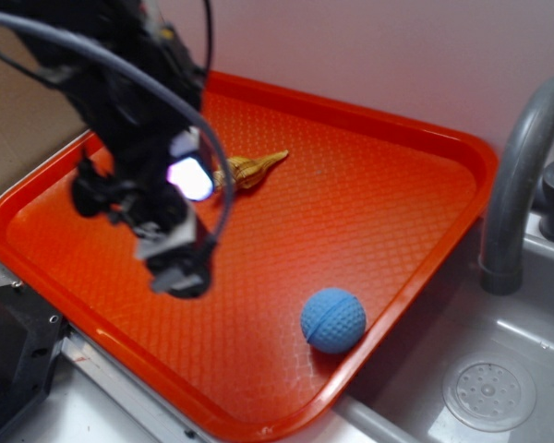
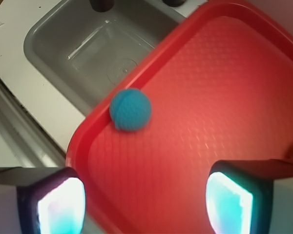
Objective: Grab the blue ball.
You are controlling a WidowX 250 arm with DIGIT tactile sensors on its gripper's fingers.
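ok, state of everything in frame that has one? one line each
end effector: open, empty, above the tray, apart from the ball
blue ball: resting on the tray by its rim on the sink side, not gripped
yellow toy: lying on its side on the tray, partly behind the arm
red tray: flat, beside the sink
sink: no water visible

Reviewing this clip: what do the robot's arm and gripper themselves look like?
The black arm is blurred, with grey and dark cables looping around it. The gripper has dark-edged fingers whose inner pads glow pale cyan-white in the wrist view. No markings legible.
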